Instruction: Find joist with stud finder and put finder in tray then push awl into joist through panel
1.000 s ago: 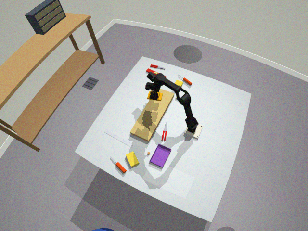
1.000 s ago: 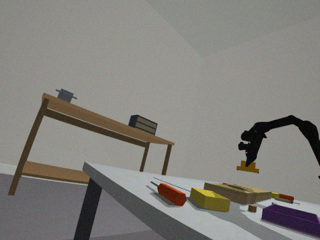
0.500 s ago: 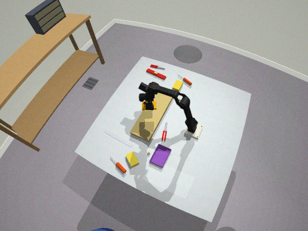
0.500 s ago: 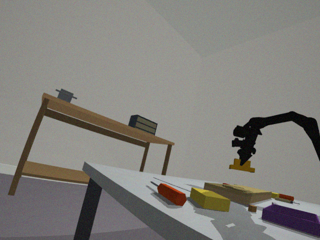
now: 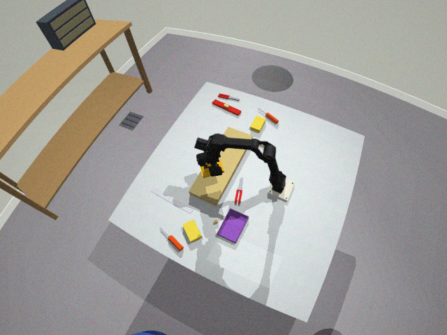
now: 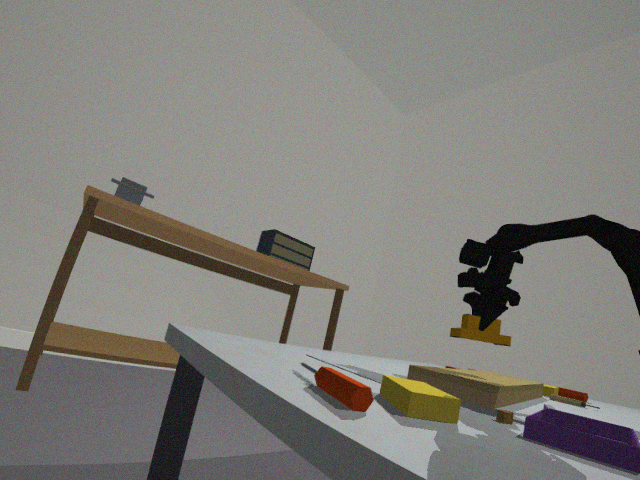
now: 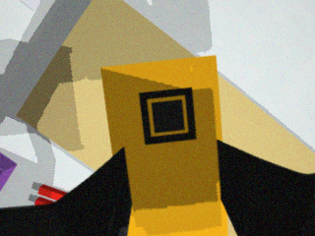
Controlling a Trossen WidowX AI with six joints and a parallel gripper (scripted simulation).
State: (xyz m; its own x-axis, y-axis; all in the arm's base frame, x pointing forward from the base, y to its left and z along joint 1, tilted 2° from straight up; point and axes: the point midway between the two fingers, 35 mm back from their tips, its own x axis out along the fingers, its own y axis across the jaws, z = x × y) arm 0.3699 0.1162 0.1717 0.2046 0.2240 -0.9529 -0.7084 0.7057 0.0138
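Note:
My gripper [image 5: 211,169] [image 6: 483,325] [image 7: 167,146] is shut on the orange-yellow stud finder [image 5: 205,171] [image 6: 469,333] [image 7: 162,177]. It holds the stud finder in the air above the near part of the tan floor panel [image 5: 230,165] [image 6: 465,386] [image 7: 266,130], with a gap below. The square window on top of the stud finder is dark in the wrist view. The purple tray [image 5: 235,229] [image 6: 573,439] [image 7: 6,168] is empty. The awl [image 6: 568,400] lies behind the panel, its tan handle and thin shaft small; in the top view the arm hides most of it. No joist shows.
Red-handled pliers [image 5: 238,196] [image 7: 51,193] lie between panel and tray. A small brown piece [image 5: 215,222] [image 6: 504,416] is beside the tray. A yellow block [image 5: 192,230] [image 6: 421,400] and an orange screwdriver [image 5: 175,243] [image 6: 343,390] lie near the front; a red level [image 5: 226,107] lies at the back.

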